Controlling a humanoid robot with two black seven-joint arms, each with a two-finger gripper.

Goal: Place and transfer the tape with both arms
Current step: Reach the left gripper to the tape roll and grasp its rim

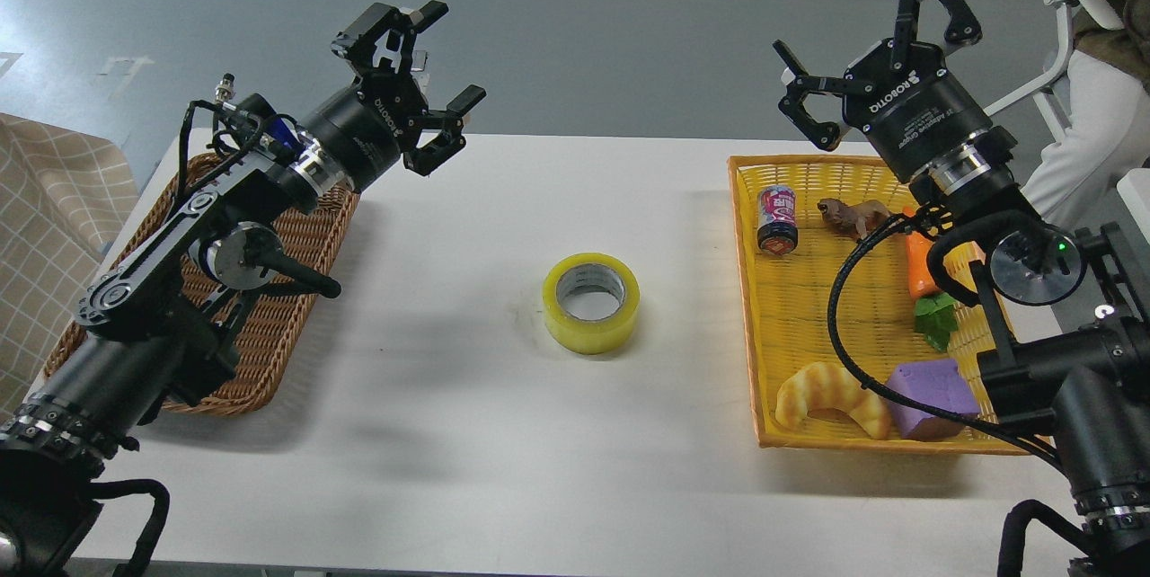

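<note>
Tape [591,302] flat mid-table (core up); left tool [429,78] and right tool [862,56] both released, raised.

Yellow tape [590,303], grey core; brown wicker basket [296,235]; yellow basket [773,361]; perhaps checked beige cloth [54,190].

Two black jointed arms with round silver joint caps and ribbed silver rings, looping black cables, black left claw [429,83] and right claw [862,47] with white "ROBOTIQ" lettering on cylindrical bodies, small green light near right joint cap
</note>
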